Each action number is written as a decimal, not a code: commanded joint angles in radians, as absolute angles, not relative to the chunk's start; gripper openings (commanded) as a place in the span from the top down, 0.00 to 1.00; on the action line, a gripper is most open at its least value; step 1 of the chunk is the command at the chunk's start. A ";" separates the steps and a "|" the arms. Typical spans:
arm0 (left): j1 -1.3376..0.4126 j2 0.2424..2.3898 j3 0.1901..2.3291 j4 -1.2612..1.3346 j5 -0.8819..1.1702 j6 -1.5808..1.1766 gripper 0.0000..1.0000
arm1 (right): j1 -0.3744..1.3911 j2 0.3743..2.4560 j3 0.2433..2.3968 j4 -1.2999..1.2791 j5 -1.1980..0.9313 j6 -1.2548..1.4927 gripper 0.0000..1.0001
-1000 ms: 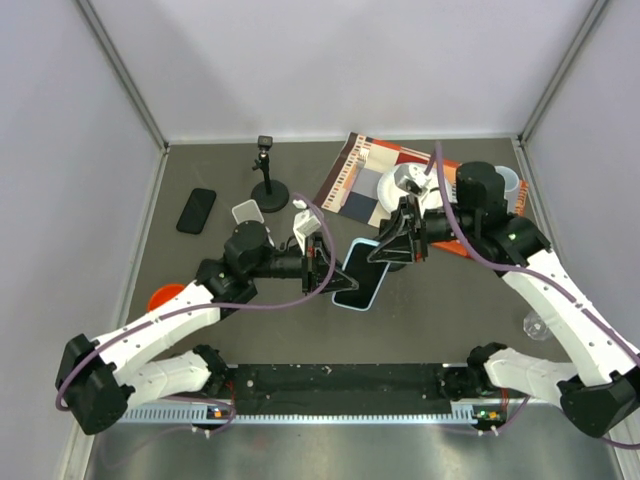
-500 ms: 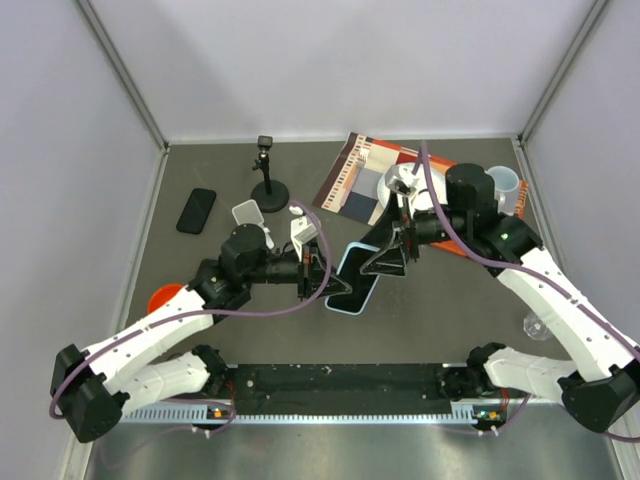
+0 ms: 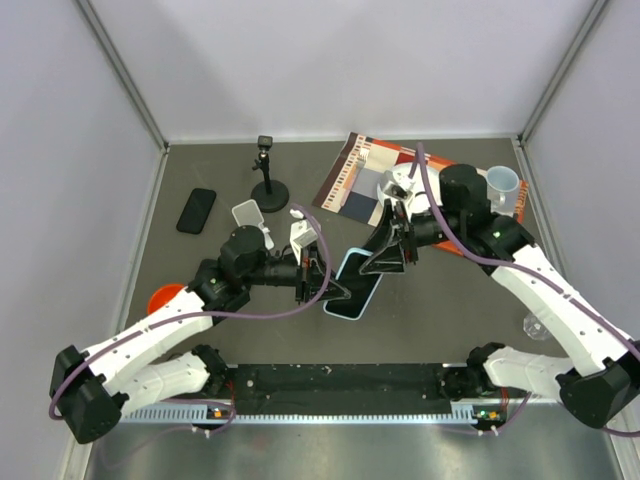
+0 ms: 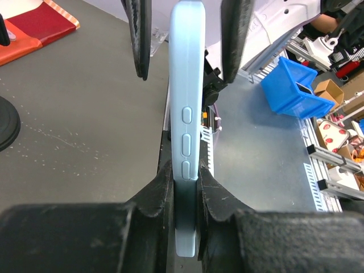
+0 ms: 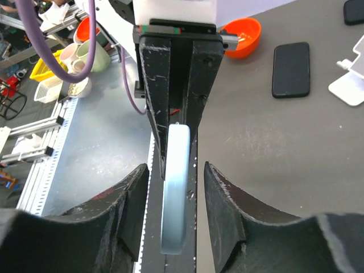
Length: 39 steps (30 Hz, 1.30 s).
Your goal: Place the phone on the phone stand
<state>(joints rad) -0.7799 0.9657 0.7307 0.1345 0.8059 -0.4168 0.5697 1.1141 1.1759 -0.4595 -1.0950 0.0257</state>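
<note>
The phone, in a light blue case, hangs edge-up over the middle of the table. My left gripper is shut on its left end; in the left wrist view the fingers press both faces of the phone. My right gripper straddles the other end and stands open. The right wrist view shows a gap on each side between the gripper and the phone. The white phone stand stands bare at the back left, also seen as the phone stand.
A second, black phone lies left of the stand. A black pole on a round base stands behind it. An orange bowl sits at the left. A patterned mat with a white plate and a cup lies at the back right, a clear glass at the right.
My right gripper has let go of the phone and now straddles it without touching. The left gripper has stayed shut on the phone and carried it slightly toward the near left.
</note>
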 commanded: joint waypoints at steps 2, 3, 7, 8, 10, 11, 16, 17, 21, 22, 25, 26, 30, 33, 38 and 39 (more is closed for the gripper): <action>-0.782 0.939 0.761 0.253 0.848 -0.411 1.00 | 0.581 1.124 1.175 -0.423 -1.112 0.006 0.60; -0.782 0.942 0.764 0.253 0.848 -0.411 1.00 | 0.581 1.127 1.177 -0.423 -1.117 0.005 0.62; -0.782 0.957 0.778 0.249 0.853 -0.403 1.00 | 0.583 1.124 1.167 -0.423 -1.134 -0.056 1.00; -0.782 0.963 0.784 0.233 0.833 -0.400 1.00 | 0.583 1.120 1.163 -0.425 -1.114 -0.060 1.00; -0.782 0.968 0.816 0.186 0.777 -0.388 0.89 | 0.583 1.098 1.157 -0.449 -1.110 -0.154 1.00; -0.781 0.965 0.827 0.161 0.743 -0.384 0.68 | 0.583 1.086 1.167 -0.554 -1.097 -0.226 1.00; -0.773 0.986 0.913 0.005 0.269 -0.419 0.36 | 0.546 0.968 1.248 -0.793 -0.721 -0.425 1.00; -0.773 1.002 0.920 0.005 0.217 -0.411 0.37 | 0.505 0.950 1.265 -0.828 -0.650 -0.401 1.00; -0.802 1.104 0.954 -0.013 -0.025 -0.377 0.53 | 0.483 0.862 1.304 -0.862 -0.382 -0.235 1.00; -0.813 1.142 0.951 -0.008 -0.067 -0.370 0.53 | 0.483 0.839 1.301 -0.873 -0.352 -0.216 1.00; -0.848 1.221 0.969 0.081 -0.202 -0.379 0.52 | 0.482 0.767 1.290 -0.914 -0.113 -0.115 1.00; -0.865 1.244 0.977 0.100 -0.222 -0.386 0.52 | 0.483 0.753 1.292 -0.922 -0.042 -0.077 1.00; -0.916 1.353 1.014 0.190 -0.297 -0.382 0.55 | 0.483 0.687 1.296 -0.934 0.060 0.038 1.00; -0.954 1.414 1.017 0.277 -0.310 -0.357 0.61 | 0.483 0.678 1.295 -0.936 0.060 0.011 1.00; -0.974 1.488 1.051 0.310 -0.304 -0.341 0.60 | 0.483 0.657 1.296 -0.931 0.017 -0.026 1.00; -0.976 1.493 1.055 0.311 -0.289 -0.338 0.60 | 0.483 0.652 1.292 -0.930 0.008 -0.029 1.00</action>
<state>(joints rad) -0.9676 1.4727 0.9901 0.1951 -0.2638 -0.3653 0.4828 0.6819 1.2457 -1.0027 0.0124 -0.0242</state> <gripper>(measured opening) 0.396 0.110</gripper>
